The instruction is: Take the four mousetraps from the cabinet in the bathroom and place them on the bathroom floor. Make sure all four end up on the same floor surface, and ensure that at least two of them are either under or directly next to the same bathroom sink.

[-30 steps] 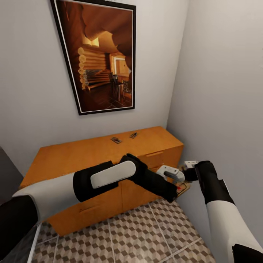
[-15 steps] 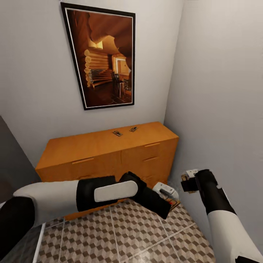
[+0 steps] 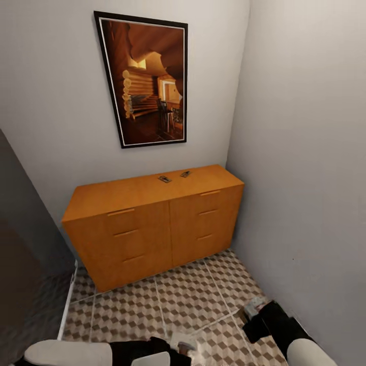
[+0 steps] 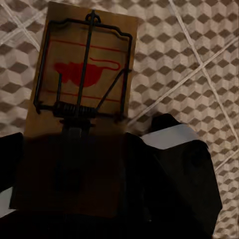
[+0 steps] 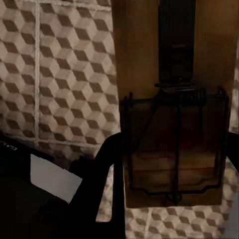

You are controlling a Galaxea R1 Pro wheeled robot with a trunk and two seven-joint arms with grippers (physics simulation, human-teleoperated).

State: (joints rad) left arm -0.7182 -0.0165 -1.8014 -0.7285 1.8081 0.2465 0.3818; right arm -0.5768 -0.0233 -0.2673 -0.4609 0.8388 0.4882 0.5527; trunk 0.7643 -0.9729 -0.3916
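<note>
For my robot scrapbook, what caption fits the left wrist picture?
Wooden mousetrap held in the left gripper above the cube-patterned floor.

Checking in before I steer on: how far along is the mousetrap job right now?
Nothing looks placed yet: no trap lies on the patterned floor. In hand: the left gripper holds one mousetrap, and the right gripper holds another mousetrap, both above the tiles. Left: two small traps sit on top of the orange cabinet. No sink is in view.

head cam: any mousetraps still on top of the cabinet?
Yes, two mousetraps, one and another, lie near the back edge of the orange cabinet's top.
</note>
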